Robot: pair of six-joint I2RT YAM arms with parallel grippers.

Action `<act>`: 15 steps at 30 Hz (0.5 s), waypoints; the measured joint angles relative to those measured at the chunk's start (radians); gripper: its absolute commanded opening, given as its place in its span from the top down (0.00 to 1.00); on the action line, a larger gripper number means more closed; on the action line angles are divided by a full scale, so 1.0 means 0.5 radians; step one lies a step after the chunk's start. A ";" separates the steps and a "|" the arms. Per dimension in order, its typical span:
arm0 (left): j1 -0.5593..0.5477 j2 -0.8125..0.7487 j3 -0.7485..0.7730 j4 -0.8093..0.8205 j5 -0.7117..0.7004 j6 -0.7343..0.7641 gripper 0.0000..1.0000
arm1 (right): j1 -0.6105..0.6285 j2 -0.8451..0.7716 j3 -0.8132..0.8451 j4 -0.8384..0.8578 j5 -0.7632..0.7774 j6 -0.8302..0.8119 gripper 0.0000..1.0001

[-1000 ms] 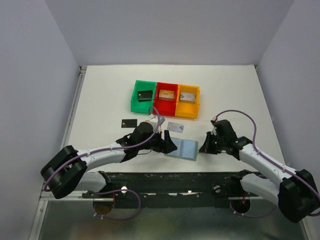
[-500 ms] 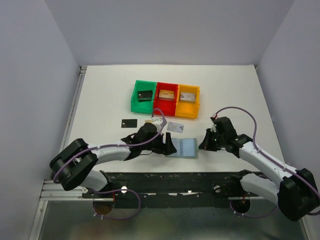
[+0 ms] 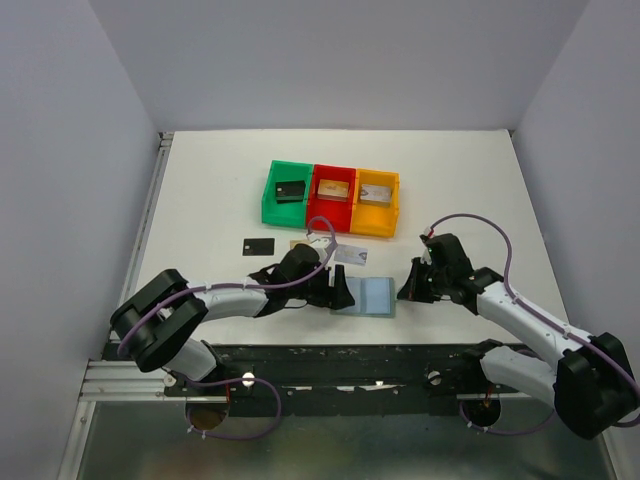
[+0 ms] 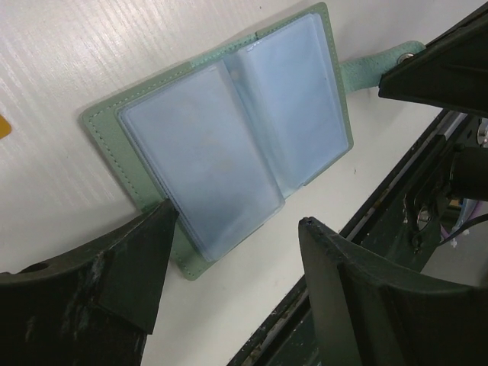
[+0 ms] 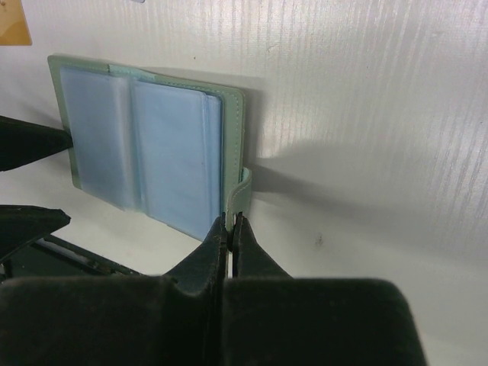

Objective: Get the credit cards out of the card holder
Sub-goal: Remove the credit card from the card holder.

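Card holder (image 3: 368, 296) lies open flat on the table (image 3: 210, 200) near the front edge, btwn my arms. R jaws pinch its green strap tab (image 5: 241, 191), and L jaws are spread wide at its left edge. Best: use R pinch as anchor, slide one L jaw low into a sleeve (image 4: 198, 160) mouth w/o lifting the holder; can't tell if cards remain inside.

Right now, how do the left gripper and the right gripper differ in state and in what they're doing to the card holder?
The left gripper stands wide open; the right gripper is shut. The left gripper holds nothing, its fingers set either side of the open card holder at one edge; the right gripper pinches the holder's strap at the opposite edge. Both sit low over the table, close beside the holder.
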 measured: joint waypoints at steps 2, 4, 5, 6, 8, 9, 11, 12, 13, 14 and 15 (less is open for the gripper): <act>0.000 0.011 0.000 0.000 0.000 0.000 0.20 | 0.000 0.003 0.000 0.001 0.000 0.000 1.00; 0.000 0.016 0.001 0.001 0.000 0.000 0.20 | 0.000 0.008 0.000 0.002 0.000 0.000 1.00; 0.000 0.017 0.002 0.001 0.000 0.000 0.20 | 0.000 0.009 0.000 0.002 -0.001 0.000 1.00; 0.000 0.018 0.003 0.001 0.000 0.000 0.20 | 0.000 0.009 0.000 0.003 -0.001 0.000 1.00; 0.000 0.018 0.003 0.001 0.001 0.000 0.20 | 0.000 0.011 0.000 0.010 -0.002 0.000 1.00; 0.000 0.018 0.003 0.002 0.001 0.000 0.20 | 0.000 0.012 0.000 0.014 -0.003 0.000 1.00; -0.001 0.029 0.007 0.008 0.007 0.001 0.20 | 0.000 0.020 0.000 0.031 -0.017 0.000 1.00; -0.005 0.040 0.016 0.006 0.008 0.002 0.20 | 0.000 0.024 -0.001 0.038 -0.021 0.000 1.00; -0.014 0.052 0.033 0.005 0.010 0.007 0.20 | 0.000 0.030 -0.001 0.043 -0.024 0.000 1.00; -0.023 0.061 0.043 0.003 0.012 0.011 0.20 | 0.000 0.034 -0.001 0.047 -0.030 0.001 1.00; -0.040 0.077 0.066 -0.002 0.014 0.020 0.20 | 0.000 0.039 -0.001 0.049 -0.032 0.001 1.00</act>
